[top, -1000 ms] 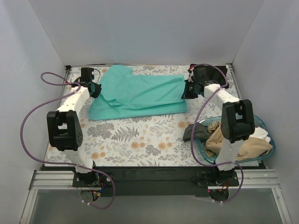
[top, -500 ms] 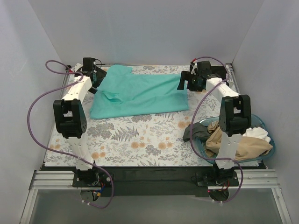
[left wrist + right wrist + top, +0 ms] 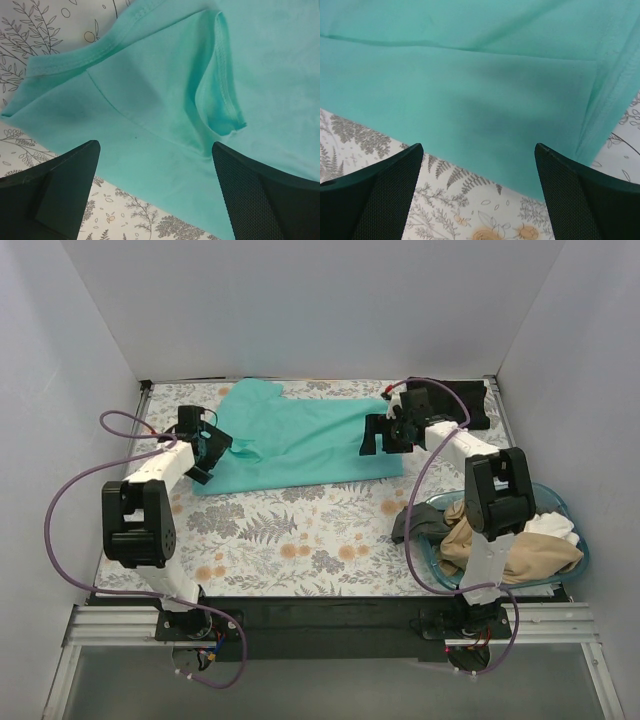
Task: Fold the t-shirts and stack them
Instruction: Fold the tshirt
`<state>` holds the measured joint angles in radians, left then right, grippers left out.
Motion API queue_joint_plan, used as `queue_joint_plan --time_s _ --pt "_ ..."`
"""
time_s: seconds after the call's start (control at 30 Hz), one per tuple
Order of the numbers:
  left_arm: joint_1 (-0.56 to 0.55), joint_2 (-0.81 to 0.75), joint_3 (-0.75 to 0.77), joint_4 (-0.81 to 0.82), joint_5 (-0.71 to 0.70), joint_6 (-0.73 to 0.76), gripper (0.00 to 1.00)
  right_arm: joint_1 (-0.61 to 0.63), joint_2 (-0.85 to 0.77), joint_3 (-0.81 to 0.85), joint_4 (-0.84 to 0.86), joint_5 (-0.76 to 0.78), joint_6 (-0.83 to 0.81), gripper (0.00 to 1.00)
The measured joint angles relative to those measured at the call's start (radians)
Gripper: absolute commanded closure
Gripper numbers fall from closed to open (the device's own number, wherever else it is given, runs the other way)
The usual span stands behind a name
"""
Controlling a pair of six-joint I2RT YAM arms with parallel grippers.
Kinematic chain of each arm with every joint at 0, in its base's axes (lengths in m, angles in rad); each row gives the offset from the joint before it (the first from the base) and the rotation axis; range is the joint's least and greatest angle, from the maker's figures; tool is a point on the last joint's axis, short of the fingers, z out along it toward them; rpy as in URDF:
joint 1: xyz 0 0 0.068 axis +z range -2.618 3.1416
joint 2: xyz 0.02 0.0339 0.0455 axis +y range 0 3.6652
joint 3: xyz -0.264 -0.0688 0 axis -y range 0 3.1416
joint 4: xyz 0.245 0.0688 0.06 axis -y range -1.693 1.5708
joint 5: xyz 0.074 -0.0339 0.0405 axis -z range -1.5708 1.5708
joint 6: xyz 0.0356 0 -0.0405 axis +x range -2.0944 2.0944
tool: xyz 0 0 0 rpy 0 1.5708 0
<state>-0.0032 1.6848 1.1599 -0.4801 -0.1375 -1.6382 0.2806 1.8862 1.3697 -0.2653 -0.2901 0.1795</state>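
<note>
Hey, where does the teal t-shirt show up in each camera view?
Top external: teal t-shirt spread across the far middle of the picture.
Left wrist: fills the centre and upper right, sleeve fold visible.
Right wrist: fills the upper part.
Shared landmark: the floral tablecloth bordering its edge.

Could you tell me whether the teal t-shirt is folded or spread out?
Partly folded: the teal t-shirt lies flat in overlapping layers.
</note>
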Motion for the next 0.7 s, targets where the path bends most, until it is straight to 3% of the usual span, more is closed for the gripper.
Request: queue_joint_plan --time_s 0.17,0.33,0.5,0.7 --pt "0.005 0.067 -0.005 0.023 0.008 0.002 0.04 0.011 0.116 0.015 0.004 -0.005 -0.016 0.02" --pt "0.022 0.077 -0.052 0.034 -0.001 0.0 0.04 0.022 0.122 0.0 0.029 0.01 -0.036 0.02" --pt "0.027 0.04 -0.125 0.064 -0.026 -0.024 0.04 0.037 0.036 -0.13 0.087 0.032 -0.029 0.02" --pt "0.027 -0.167 -0.348 0.077 -0.055 -0.087 0.03 0.091 -0.13 -0.333 0.088 0.064 -0.013 0.02"
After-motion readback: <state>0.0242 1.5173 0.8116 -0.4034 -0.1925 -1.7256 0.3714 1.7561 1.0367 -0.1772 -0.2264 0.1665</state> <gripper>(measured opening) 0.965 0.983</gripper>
